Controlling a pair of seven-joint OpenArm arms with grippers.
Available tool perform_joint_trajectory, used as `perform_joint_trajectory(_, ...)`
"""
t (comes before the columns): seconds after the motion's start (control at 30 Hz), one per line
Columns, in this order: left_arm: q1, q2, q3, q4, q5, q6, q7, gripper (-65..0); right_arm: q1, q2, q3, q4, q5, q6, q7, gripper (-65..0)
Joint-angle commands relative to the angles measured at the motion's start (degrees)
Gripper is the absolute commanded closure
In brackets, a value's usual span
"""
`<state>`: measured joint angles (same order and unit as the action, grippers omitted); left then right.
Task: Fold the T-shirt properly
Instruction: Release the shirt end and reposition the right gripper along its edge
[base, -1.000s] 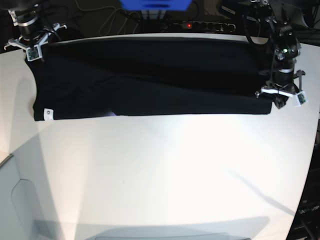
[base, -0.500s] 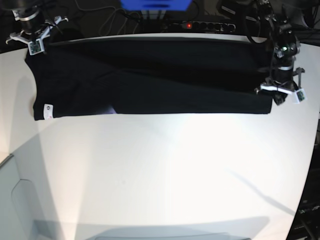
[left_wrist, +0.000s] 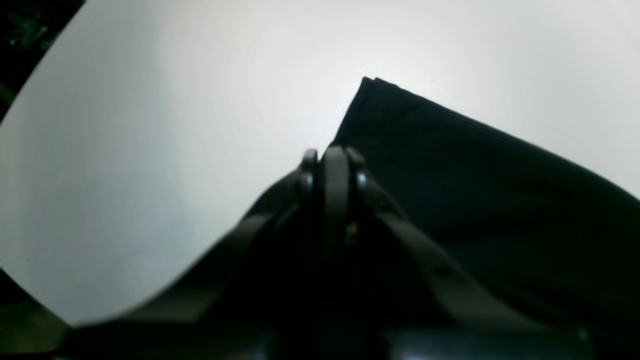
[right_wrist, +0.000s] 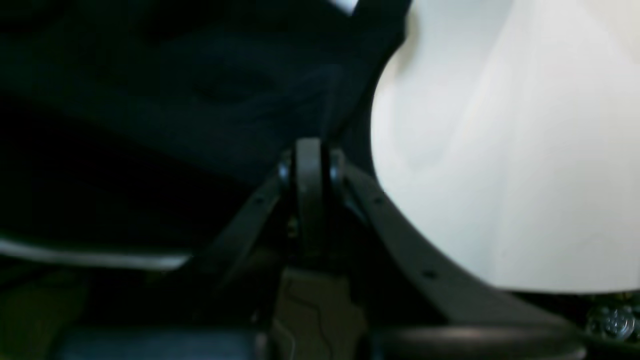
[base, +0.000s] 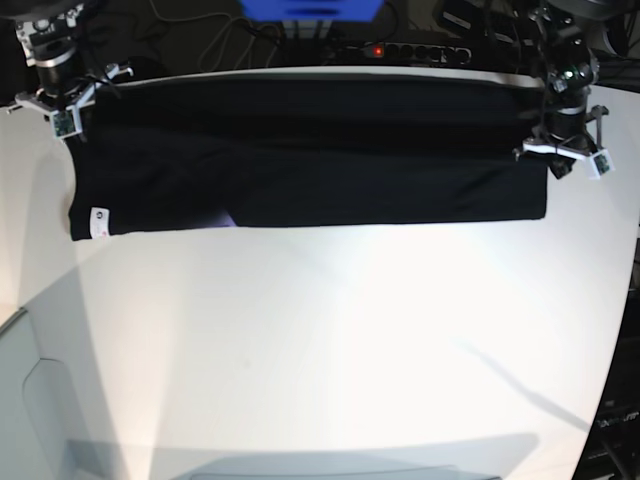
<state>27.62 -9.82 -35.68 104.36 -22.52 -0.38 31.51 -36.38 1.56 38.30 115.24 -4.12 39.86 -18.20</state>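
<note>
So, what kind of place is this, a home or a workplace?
Probably a robotics lab or test bench, not a home. A black T-shirt lies on a bare white table between two robot arms, and a power strip with loose cables sits behind it.

White table (base: 330, 340) (black T-shirt (base: 300, 160) flat along far edge)

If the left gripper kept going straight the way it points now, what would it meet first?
Probably the T-shirt: in the left wrist view the shut left gripper points at the shirt's side edge, just short of its near corner. Beyond that lies bare white table. Depth is unclear, so it may already be touching the cloth.
</note>
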Motion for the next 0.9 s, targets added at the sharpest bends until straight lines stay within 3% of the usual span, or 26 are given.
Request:
perform_joint_trajectory(0.0,0.3,-0.7,-0.4,0.9,0.1,0.0,-1.5,0.0,0.1,0.3,1.0,0.8,0.6,0.1,1.0,0.0)
perform_joint_trajectory(0.3,-0.1,-0.2,-0.4,-4.4,0.1,0.0,-1.5,0.0,4.1,-1.5,1.0,-0.1,0.3,0.1,0.7,0.0)
perform_joint_trajectory(0.63,-0.9,-0.2,-0.2,-4.3,0.1,0.0,-1.5,0.0,6.5,0.5,1.0,-8.4,0.2,0.1,0.7,0.0)
perform_joint_trajectory(0.73,-0.9,-0.2,-0.1,-4.3,0.1,0.0,-1.5,0.0,7.1,1.1,1.0,-8.4,0.6,0.1,0.7,-6.4)
perform_joint_trajectory(0.87,-0.9,-0.1,-0.1,-4.4,0.1,0.0,-1.5,0.0,8.6,1.0,1.3,-8.1,0.5,0.1,0.7,-21.5)
